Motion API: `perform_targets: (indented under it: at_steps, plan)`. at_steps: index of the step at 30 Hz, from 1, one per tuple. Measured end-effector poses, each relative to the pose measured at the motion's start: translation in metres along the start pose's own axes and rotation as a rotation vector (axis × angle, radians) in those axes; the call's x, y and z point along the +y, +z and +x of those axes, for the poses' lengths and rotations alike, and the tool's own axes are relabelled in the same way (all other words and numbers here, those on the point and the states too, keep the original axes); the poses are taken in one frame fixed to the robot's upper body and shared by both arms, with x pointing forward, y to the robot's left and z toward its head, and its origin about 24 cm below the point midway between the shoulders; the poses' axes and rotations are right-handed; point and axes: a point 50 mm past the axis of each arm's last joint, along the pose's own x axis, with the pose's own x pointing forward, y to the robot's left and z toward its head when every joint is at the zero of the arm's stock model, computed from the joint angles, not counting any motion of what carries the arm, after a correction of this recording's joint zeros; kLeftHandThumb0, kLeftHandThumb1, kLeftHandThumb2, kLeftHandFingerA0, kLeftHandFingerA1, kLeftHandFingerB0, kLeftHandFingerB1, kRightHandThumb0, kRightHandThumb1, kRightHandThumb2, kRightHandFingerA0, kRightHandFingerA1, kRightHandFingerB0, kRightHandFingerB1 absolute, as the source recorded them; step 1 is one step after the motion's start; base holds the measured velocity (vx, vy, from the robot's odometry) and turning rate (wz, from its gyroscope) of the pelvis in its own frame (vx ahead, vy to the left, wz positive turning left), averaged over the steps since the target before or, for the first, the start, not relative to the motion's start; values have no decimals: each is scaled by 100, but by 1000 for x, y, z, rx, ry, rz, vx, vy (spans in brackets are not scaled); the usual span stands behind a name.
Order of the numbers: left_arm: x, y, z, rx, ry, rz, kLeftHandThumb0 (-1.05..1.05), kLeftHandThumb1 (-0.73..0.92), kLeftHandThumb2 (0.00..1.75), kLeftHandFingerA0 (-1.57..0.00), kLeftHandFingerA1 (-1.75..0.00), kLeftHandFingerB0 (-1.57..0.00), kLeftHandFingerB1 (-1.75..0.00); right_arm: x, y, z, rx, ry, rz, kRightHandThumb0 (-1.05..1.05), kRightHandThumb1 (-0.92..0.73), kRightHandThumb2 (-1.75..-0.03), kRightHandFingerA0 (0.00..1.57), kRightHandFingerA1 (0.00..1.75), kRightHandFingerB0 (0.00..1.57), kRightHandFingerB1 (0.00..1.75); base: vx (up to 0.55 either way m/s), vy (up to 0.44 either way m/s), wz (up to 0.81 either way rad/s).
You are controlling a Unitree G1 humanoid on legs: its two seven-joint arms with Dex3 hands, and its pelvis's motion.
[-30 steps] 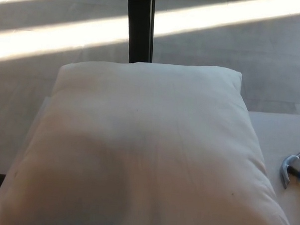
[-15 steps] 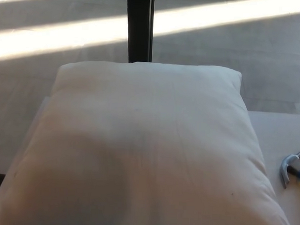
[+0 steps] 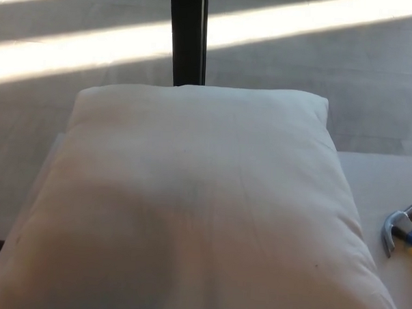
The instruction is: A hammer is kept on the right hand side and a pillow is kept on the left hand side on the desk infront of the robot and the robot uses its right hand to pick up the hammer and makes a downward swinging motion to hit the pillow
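Neither hand is seen in the frame, so nothing can be said of how open either is; nothing is held or touched. The hammer [image 3: 400,229] lies on the tabletop [image 3: 379,177] at the right edge, mostly cut off, just beside the pillow [image 3: 190,208] filling the centre. With so little shown, the handle could be misjudged and a grasp missed.

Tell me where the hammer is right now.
In the head view, the hammer lies at the far right edge of the white desk, just right of the pillow; only its metal head and some blue and yellow handle show.
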Motion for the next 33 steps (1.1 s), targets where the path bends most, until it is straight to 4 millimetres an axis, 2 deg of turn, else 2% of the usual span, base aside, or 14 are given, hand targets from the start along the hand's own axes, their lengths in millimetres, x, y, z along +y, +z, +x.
perform_targets:
  at_steps: [5,15,16,17,18,19,20,21,23,25,28,29,30,33]
  plan:
    - [0,0,0,0,-1,1,-59,57,57,-76,-67,-80,-61,7,9,1,-17,-2,-38,-78,-46,-83,0,20,11,34,0,0,0]
    - [-2,0,0,1,-6,15,-60,57,58,-74,-64,-77,-57,20,18,2,-28,-12,-138,-73,-44,-81,3,30,13,36,0,0,0]
    - [-2,0,0,1,-7,16,-61,58,58,-74,-63,-73,-53,21,17,3,-23,-14,-144,-63,-56,-57,14,46,19,28,0,0,0]
    - [-2,0,0,-1,-8,18,-61,58,58,-74,-63,-73,-53,21,15,3,-13,-17,-154,-63,-56,-57,14,46,19,28,0,0,0]
    - [-2,0,0,-1,-8,18,-59,58,58,-75,-64,-75,-55,21,15,4,-11,-18,-157,-56,-46,-76,28,55,11,40,0,0,0]
    - [-2,0,0,-2,-9,21,-59,58,58,-75,-64,-75,-55,22,12,5,3,-25,-168,-56,-46,-76,28,55,11,40,0,0,0]
    - [-2,0,0,-1,-9,23,-59,58,58,-74,-63,-75,-55,23,10,5,14,-27,-170,-44,-58,-57,57,87,21,30,0,0,0]
    - [-2,0,0,-2,-9,25,-59,58,58,-73,-63,-73,-55,25,7,6,24,-34,-166,-35,-58,-57,56,74,22,33,0,0,0]
    - [-2,1,0,-3,-8,25,-61,58,58,-72,-63,-71,-53,27,5,7,30,-54,-134,-33,-63,-58,81,105,28,35,0,0,0]
    - [-2,1,0,-3,-10,28,-63,58,58,-75,-62,-75,-53,31,4,7,21,-77,-130,-22,-68,-62,76,135,45,37,0,0,0]
    - [-2,0,0,2,-12,40,-61,58,58,-74,-63,-74,-53,36,6,7,0,-125,-151,-19,-64,-59,77,126,53,39,0,0,0]
    - [-2,0,0,2,-12,41,-61,59,58,-74,-65,-76,-55,37,7,7,-6,-136,-155,-23,-65,-60,77,109,84,50,0,0,0]
    - [-2,0,0,2,-13,42,-61,58,58,-76,-66,-76,-56,38,9,8,-14,-145,-161,-23,-58,-59,77,132,79,53,0,0,0]
    - [-3,1,0,-1,-17,40,-63,58,58,-75,-66,-74,-53,42,17,8,-49,-171,-222,-25,-66,-61,76,141,72,55,0,0,0]
